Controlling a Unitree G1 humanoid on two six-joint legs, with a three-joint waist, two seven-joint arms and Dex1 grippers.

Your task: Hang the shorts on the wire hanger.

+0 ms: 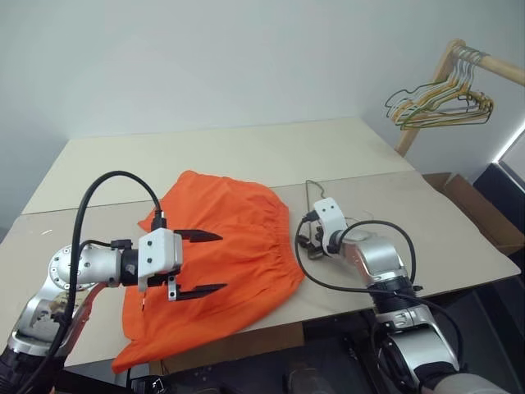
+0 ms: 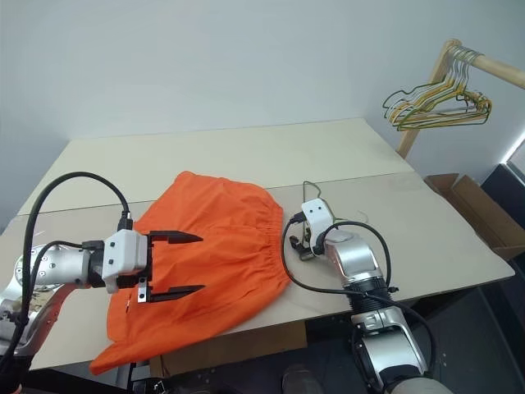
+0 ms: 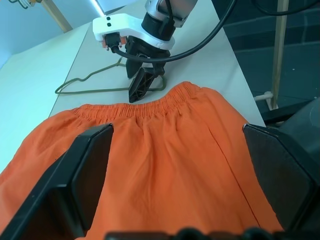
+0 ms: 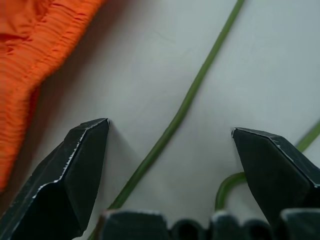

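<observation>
The bright orange shorts [image 1: 234, 238] lie spread on the table, with the gathered waistband [image 3: 145, 106] toward my right arm. My left gripper [image 1: 223, 262] hovers over the middle of the shorts, open, with nothing between its fingers [image 3: 90, 170]. The thin olive-green wire hanger [image 3: 90, 90] lies flat on the table just beside the waistband, its hook [image 1: 308, 190] pointing right, away from the shorts. My right gripper [image 4: 170, 127] is down at the table, open, its two fingers on either side of one wire [image 4: 185, 107] of the hanger without pinching it.
The beige table [image 1: 246, 148] has its near edge close below the shorts. A wooden rail [image 1: 492, 64] at the far right carries a bunch of yellowish-green wire hangers [image 1: 443, 103]. An open cardboard box [image 1: 484, 209] sits beside the table's right edge.
</observation>
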